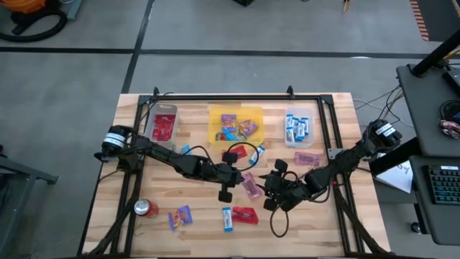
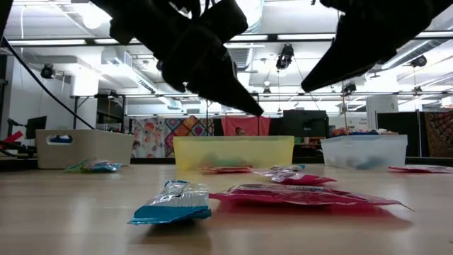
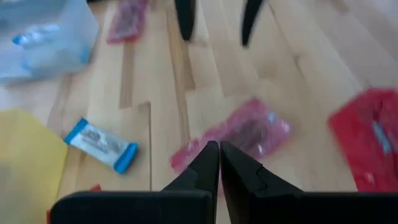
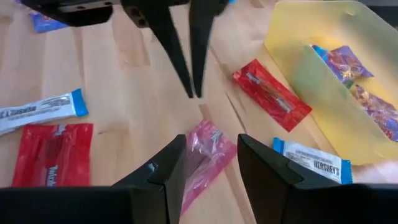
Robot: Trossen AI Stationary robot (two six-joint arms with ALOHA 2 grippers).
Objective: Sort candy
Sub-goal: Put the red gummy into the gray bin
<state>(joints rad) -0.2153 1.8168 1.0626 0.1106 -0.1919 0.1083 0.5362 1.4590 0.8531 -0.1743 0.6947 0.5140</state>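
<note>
A pink candy packet (image 1: 251, 185) lies flat on the wooden table between my two grippers. My left gripper (image 3: 219, 148) is shut and hovers just above the packet's (image 3: 249, 130) near end, clear of the table in the low view (image 2: 256, 110). My right gripper (image 4: 211, 163) is open and faces the left one. Its fingers stand above and to either side of the packet (image 4: 205, 152) without touching it. More candy lies loose: a red packet (image 4: 272, 93), another red packet (image 4: 53, 152) and blue-and-white bars (image 4: 313, 162) (image 3: 99, 144).
Three bins stand along the far side: a clear one with red packets (image 1: 164, 124), a yellow one with purple packets (image 1: 236, 124) and a clear one with blue-and-white bars (image 1: 299, 128). A red can (image 1: 146, 208), a purple packet (image 1: 180, 217) and another pink packet (image 1: 305, 158) lie around.
</note>
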